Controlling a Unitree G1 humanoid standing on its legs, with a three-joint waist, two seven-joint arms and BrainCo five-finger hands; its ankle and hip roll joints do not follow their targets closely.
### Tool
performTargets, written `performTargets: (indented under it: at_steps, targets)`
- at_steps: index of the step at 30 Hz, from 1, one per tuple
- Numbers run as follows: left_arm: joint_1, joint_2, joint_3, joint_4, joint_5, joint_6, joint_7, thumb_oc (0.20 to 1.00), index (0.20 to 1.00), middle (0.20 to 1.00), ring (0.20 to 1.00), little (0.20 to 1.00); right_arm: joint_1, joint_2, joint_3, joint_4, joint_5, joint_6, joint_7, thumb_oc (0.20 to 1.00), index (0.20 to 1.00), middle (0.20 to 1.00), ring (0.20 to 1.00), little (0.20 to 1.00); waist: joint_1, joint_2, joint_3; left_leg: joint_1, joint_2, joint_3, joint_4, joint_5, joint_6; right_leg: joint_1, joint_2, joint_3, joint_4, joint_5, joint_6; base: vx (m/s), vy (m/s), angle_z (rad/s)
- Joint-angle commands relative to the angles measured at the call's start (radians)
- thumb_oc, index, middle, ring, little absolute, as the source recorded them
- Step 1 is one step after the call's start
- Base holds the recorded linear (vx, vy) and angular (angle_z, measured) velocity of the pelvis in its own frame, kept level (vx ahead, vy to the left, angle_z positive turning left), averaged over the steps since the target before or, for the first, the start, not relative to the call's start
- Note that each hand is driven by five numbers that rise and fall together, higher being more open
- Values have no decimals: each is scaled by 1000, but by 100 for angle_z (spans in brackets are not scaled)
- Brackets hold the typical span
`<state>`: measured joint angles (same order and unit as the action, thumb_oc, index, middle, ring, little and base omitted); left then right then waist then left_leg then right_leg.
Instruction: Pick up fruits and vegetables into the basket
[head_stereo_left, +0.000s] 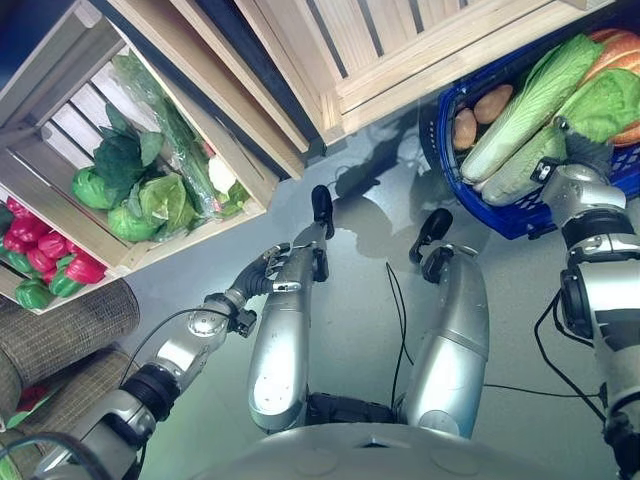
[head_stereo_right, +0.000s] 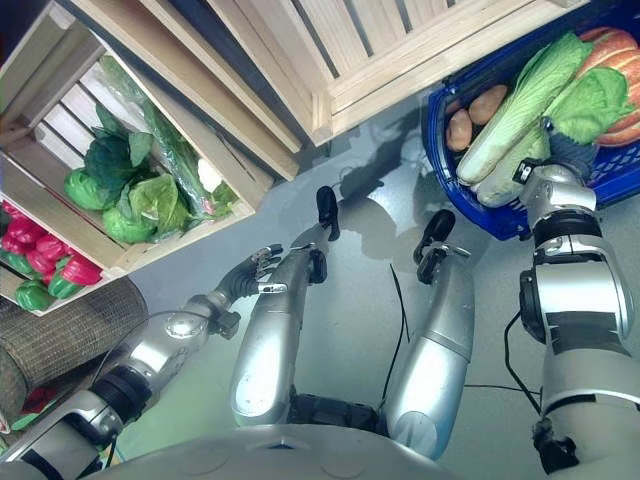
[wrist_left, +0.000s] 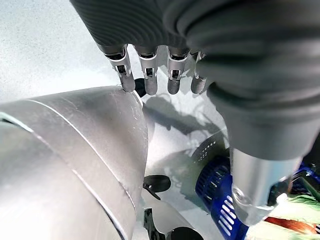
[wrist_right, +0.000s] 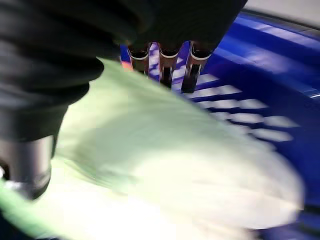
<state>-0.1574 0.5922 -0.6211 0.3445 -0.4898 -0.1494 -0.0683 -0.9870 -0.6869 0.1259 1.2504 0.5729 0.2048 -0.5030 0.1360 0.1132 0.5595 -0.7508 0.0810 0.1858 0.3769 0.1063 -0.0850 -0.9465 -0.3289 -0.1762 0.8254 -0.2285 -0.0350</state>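
left eye view: the blue basket (head_stereo_left: 520, 215) is already loaded with two long cabbages (head_stereo_left: 530, 95), two potatoes (head_stereo_left: 478, 115) and something orange-red at its far corner. the right hand (head_stereo_left: 588, 152) is seen over the basket, and in the right wrist view its fingers (wrist_right: 165, 62) are opening above a pale green cabbage (wrist_right: 165, 165), letting it go. the left hand (head_stereo_left: 262, 268) is held low by the floor, fingers (wrist_left: 150, 75) relaxed and straight, nothing held. much is judged left: leafy greens (head_stereo_left: 140, 190) and red peppers (head_stereo_left: 40, 250) are still lying in the wooden crate (head_stereo_left: 60, 70).
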Motion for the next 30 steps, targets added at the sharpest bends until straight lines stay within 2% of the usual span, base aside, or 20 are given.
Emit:
performTargets:
  at_steps: [1, 4, 10, 11, 16, 17, 18, 19, 20, 22, 23, 24, 26, 29, 30]
  targets:
    - [107, -52, -62, -63, 13, 38, -1, 1000, 1000, 1000, 1000, 1000, 42, -115, 8, 26, -3, -39, -60, 1000, 1000, 1000, 1000, 1000, -12, 220, -40, -22, -15, -15, 131, -195, 48, 38, 52, -26, -25, -32, 36, -27, 37, 2]
    - [113, -51, -58, -67, 12, 46, 2, 1000, 1000, 1000, 1000, 1000, 51, -116, 4, 13, -37, -73, -90, 1000, 1000, 1000, 1000, 1000, -16, 212, -40, -2, -16, -15, 117, -192, 47, 65, 58, -29, -53, -21, 40, -18, 55, 2]
    - [128, -57, -32, -35, -5, 46, -8, 1000, 1000, 1000, 1000, 1000, 100, -114, -12, -63, -130, -200, -175, 1000, 1000, 1000, 1000, 1000, -43, 180, -40, 80, -16, -7, 74, -186, 40, 160, 77, -33, -134, 10, 55, -17, 110, -2]
    - [137, -58, -12, -20, -10, 51, -15, 1000, 1000, 1000, 1000, 1000, 150, -108, -25, -125, -141, -239, -197, 1000, 1000, 1000, 1000, 1000, -58, 162, -40, 116, -14, -3, 61, -187, 39, 197, 84, -33, -162, 20, 62, -12, 166, -8]
    - [162, -66, 53, 42, 5, 52, -37, 1000, 1000, 1000, 1000, 1000, 343, -69, -64, -392, -226, -342, -277, 1000, 1000, 1000, 1000, 1000, -104, 94, -40, 227, 1, 11, 13, -186, 35, 314, 98, -34, -251, 58, 83, 2, 128, -12]
    - [168, -73, 75, 68, 14, 54, -37, 1000, 1000, 1000, 1000, 1000, 412, -51, -71, -482, -277, -383, -291, 1000, 1000, 1000, 1000, 1000, -121, 71, -40, 264, 5, 15, -1, -188, 35, 352, 102, -30, -278, 70, 89, 12, 111, -12]
    - [169, -76, 84, 78, 19, 54, -36, 1000, 1000, 1000, 1000, 1000, 436, -43, -72, -514, -297, -399, -293, 1000, 1000, 1000, 1000, 1000, -127, 63, -40, 276, 7, 17, -5, -189, 35, 366, 103, -29, -288, 74, 91, 27, 144, -8]
    - [176, -90, 115, 114, 31, 47, -37, 1000, 1000, 1000, 1000, 1000, 513, -15, -74, -634, -367, -422, -311, 1000, 1000, 1000, 1000, 1000, -144, 36, -40, 322, 12, 20, -19, -191, 35, 418, 106, -24, -325, 87, 99, -47, 118, -6]
    - [178, -96, 131, 129, 34, 43, -40, 1000, 1000, 1000, 1000, 1000, 550, 3, -79, -687, -398, -441, -307, 1000, 1000, 1000, 1000, 1000, -152, 23, -40, 330, 17, 32, -35, -165, 43, 432, 107, -34, -356, 122, 92, -48, 133, -13]
    - [183, -116, 168, 176, 55, 44, -52, 1000, 1000, 1000, 1000, 1000, 645, 56, -66, -775, -494, -524, -277, 1000, 1000, 1000, 1000, 1000, -169, -12, -40, 394, 23, 31, -52, -170, 40, 509, 112, -30, -403, 139, 103, -4, 56, -17]
    - [185, -115, 167, 177, 55, 43, -52, 1000, 1000, 1000, 1000, 1000, 648, 58, -67, -776, -495, -524, -278, 1000, 1000, 1000, 1000, 1000, -169, -12, -40, 398, 23, 31, -54, -169, 40, 513, 112, -31, -406, 139, 103, 53, 18, -16]
    - [187, -133, 196, 221, 84, 37, -69, 1000, 1000, 1000, 1000, 1000, 695, 84, -35, -825, -587, -530, -236, 1000, 1000, 1000, 1000, 1000, -176, -40, -40, 450, 29, 30, -65, -173, 37, 581, 114, -33, -445, 151, 110, 38, 15, -11]
    - [193, -141, 214, 249, 112, 31, -78, 1000, 1000, 1000, 1000, 1000, 719, 93, -14, -843, -619, -517, -192, 1000, 1000, 1000, 1000, 1000, -176, -56, -50, 482, 33, 29, -75, -174, 35, 621, 115, -36, -471, 159, 115, 69, 11, -13]
    - [207, -167, 266, 361, 164, 9, -100, 1000, 1000, 1000, 1000, 1000, 778, 116, 39, -825, -640, -493, -49, 1000, 1000, 1000, 1000, 1000, -168, -94, -130, 570, 44, 31, -125, -176, 27, 736, 118, -48, -557, 173, 133, 133, 1, -16]
    - [209, -169, 272, 372, 168, 4, -105, 1000, 1000, 1000, 1000, 1000, 786, 120, 44, -822, -639, -487, -32, 1000, 1000, 1000, 1000, 1000, -167, -98, -138, 582, 44, 32, -132, -176, 27, 749, 118, -49, -567, 174, 135, 127, 2, -13]
